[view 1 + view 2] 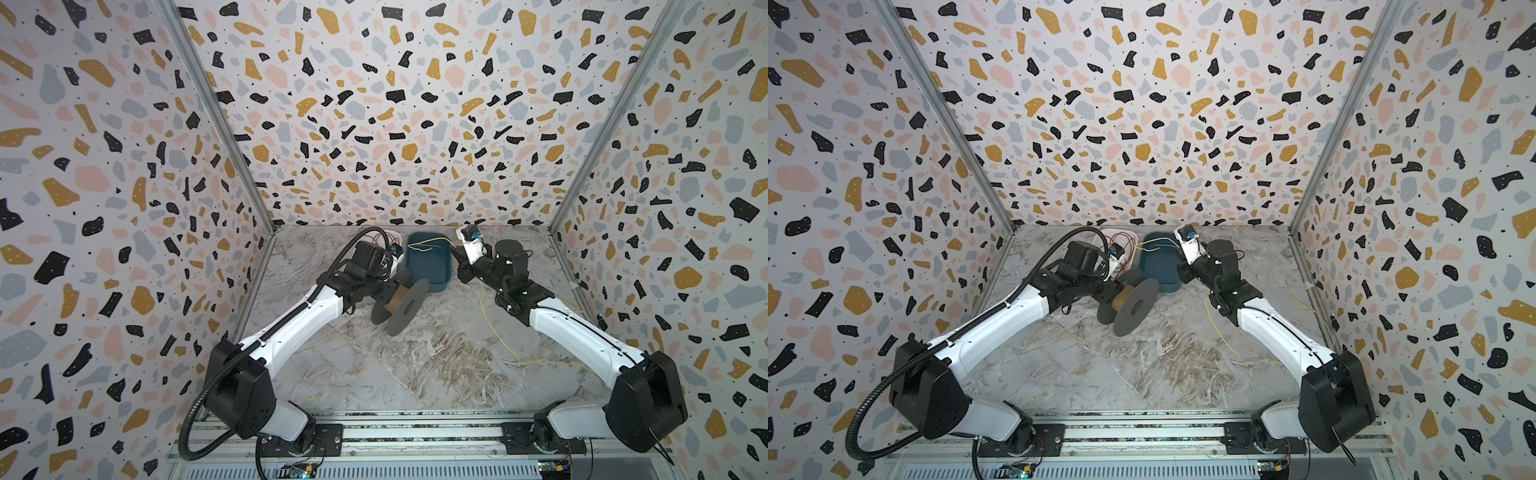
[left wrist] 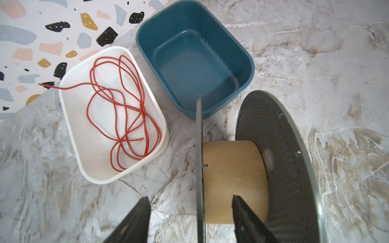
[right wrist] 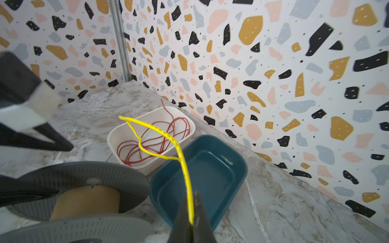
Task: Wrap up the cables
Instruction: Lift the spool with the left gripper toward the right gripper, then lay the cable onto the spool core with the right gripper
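The spool (image 2: 231, 178) has two grey perforated flanges and a tan cardboard core, and its core is bare. It stands on its flange edges mid-table in both top views (image 1: 401, 305) (image 1: 1133, 305). My left gripper (image 2: 190, 198) is open, with one flange between its fingers and one finger (image 2: 242, 212) over the core. My right gripper (image 3: 190, 210) is shut on the yellow cable (image 3: 168, 136), which is held above the blue bin (image 3: 242, 166). The rest of the yellow cable (image 1: 494, 328) trails over the table under the right arm. The red cable (image 2: 117, 109) lies loosely coiled in the white tray (image 2: 69, 117).
The white tray (image 3: 111, 134) and the blue bin (image 2: 250, 63) sit side by side against the back wall, just behind the spool (image 3: 84, 202). A thick black corrugated hose (image 1: 195, 407) runs along the left arm. Terrazzo walls close the table on three sides.
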You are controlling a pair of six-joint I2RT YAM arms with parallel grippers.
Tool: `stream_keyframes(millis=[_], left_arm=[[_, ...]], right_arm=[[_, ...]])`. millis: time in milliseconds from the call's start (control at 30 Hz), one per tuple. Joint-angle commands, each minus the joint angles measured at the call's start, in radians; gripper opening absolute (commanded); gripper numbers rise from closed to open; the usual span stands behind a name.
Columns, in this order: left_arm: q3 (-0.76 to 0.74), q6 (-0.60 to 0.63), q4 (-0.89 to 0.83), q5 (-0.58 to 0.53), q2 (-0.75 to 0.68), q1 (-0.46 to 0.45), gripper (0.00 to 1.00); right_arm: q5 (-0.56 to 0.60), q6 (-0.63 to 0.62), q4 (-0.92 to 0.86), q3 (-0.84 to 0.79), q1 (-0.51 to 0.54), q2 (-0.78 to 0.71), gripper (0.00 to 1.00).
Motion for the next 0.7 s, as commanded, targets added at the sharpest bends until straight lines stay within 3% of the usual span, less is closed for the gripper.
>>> stream_keyframes(millis=[0,100,167,300,467,667], left_arm=[[-0.022,-0.046,0.023,-0.028,-0.075,0.002,0.68],[-0.067,-0.090,0.023,-0.057,-0.132,0.002,0.80],[-0.097,-0.122,0.019,-0.071,-0.172,0.002,0.83],[-0.141,-0.167,-0.032,-0.057,-0.233,0.002,0.84],[-0.198,-0.192,0.002,-0.027,-0.337,0.002,0.87],[-0.193,-0.154,-0.011,-0.018,-0.384,0.002,0.88]], right_arm=[[-0.128,-0.015,-0.105,0.068,-0.002,-0.032,0.00],[-0.198,-0.011,-0.142,0.070,-0.002,-0.053,0.00],[-0.242,-0.017,-0.171,0.079,-0.003,-0.058,0.00],[-0.362,-0.047,-0.284,0.133,-0.002,-0.026,0.00],[-0.508,-0.048,-0.299,0.156,-0.002,0.019,0.00],[-0.529,-0.127,-0.391,0.243,-0.001,0.118,0.00]])
